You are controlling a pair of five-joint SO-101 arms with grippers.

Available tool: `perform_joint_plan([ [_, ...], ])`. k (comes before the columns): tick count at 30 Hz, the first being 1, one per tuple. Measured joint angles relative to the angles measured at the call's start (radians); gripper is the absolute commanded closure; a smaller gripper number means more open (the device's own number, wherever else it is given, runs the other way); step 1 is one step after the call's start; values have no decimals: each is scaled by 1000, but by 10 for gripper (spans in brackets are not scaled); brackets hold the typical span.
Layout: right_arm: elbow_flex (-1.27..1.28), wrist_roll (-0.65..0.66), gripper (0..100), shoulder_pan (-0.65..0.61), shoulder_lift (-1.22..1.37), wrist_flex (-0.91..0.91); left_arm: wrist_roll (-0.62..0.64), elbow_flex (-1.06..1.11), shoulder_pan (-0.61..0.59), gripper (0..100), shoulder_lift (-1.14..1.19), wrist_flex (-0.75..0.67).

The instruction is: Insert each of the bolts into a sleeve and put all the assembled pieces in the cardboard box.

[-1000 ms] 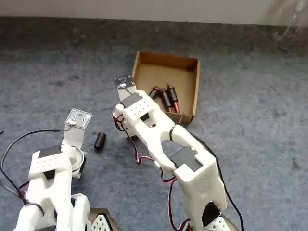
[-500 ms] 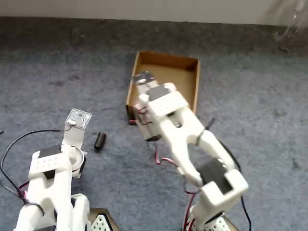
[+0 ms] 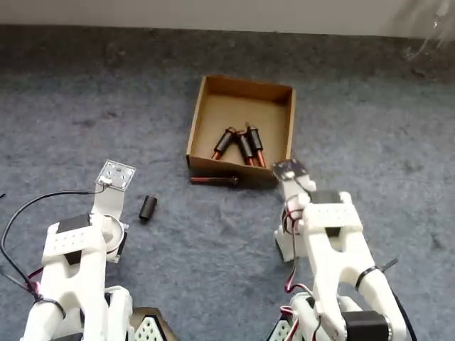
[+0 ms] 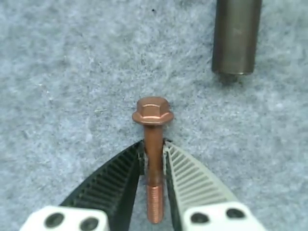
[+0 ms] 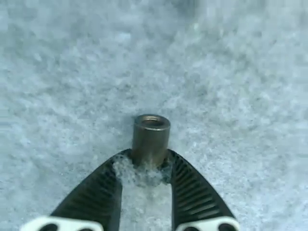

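Left gripper (image 4: 153, 150), 1 black and 1 white ribbed finger: drawn narrow and clamped on the shank of a slim copper-coloured metal bolt with a flanged hex head (image 4: 153, 115); head points away from the wrist, threaded end sits back between the jaws.

Right gripper (image 5: 150, 161), 2 black ribbed fingers: drawn narrow, tips pinching the lower end of a short dark grey metal tube sleeve (image 5: 150, 137); open bore faces away from the wrist.

Left white arm (image 3: 78, 263): near left of scene. Right white arm (image 3: 334, 241): near right, its wrist just near and right of the box's near right corner.

Loose dark cylindrical sleeve (image 3: 147, 207): lying on the grey carpet-like surface (image 3: 370, 142), just right of the left arm's wrist, apart from the held bolt.

Open brown cardboard box (image 3: 249, 84): far centre. Contents: 3 assembled copper-and-dark pieces (image 3: 244, 147), side by side toward the near wall.

1 more copper-and-dark piece (image 3: 213, 180): outside the box, lying along the foot of its near wall
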Motion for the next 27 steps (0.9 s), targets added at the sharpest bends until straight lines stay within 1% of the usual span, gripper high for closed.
perform_joint_plan([
  [4,61,0,883,2,-28,-48,-2,0,-5,877,-9,0],
  [6,63,3,856,-3,-34,-49,-2,-28,-5,877,-2,26],
  [12,68,2,856,-5,-35,-72,-5,-235,3,877,5,241],
  [15,80,-2,856,-5,-35,-114,-5,-351,0,876,5,308],
  [17,89,-5,856,-5,-38,-124,-5,-399,0,875,5,334],
  [20,98,-8,856,-5,-43,-130,-5,-410,0,874,5,347],
  [24,98,-11,856,-5,-44,-130,-84,-382,0,873,5,347],
  [27,98,-11,856,-5,-46,-130,-101,-364,0,873,5,348],
])
